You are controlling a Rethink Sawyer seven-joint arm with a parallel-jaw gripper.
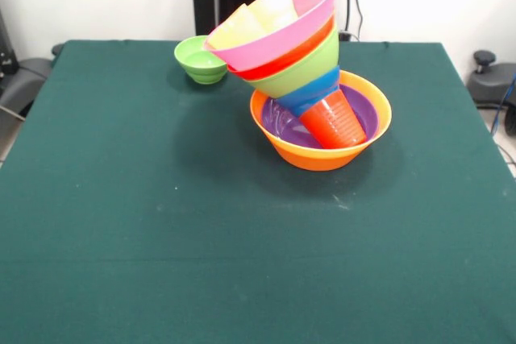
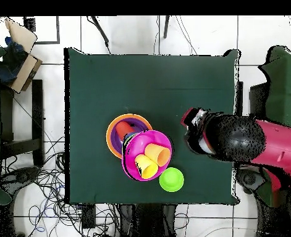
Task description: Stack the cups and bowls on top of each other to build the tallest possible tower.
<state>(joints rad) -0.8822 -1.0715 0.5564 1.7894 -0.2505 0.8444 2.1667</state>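
The tower (image 1: pixel 310 86) stands in the middle of the green surface (image 1: pixel 161 223). Its base is a large orange bowl (image 1: pixel 322 155) with a shallow purple bowl (image 1: pixel 282 122) inside. A red-orange cup (image 1: pixel 334 121) stands mouth-down in that, and a blue, a green, a red-orange and a large pink bowl (image 1: pixel 278 34) are nested on it, with two yellow cups (image 1: pixel 256 18) lying in the pink one. The whole upper part leans hard to one side, its long axis well off upright, toward the small green bowl (image 1: pixel 200 60), the only piece not stacked, which sits just beside the tower.

The arm's end (image 2: pixel 197 131) shows only in the overhead view, drawn off to the side of the tower with bare surface between. I cannot tell how the fingers stand. They are hidden under the arm's black and red body (image 2: pixel 253 145).

Judged from that view, the loose bowl (image 2: pixel 171 179) lies across from the arm's end, a little farther from the robot's base, with the tower's overhang close above it. Any reach for it should likely clear that lean.
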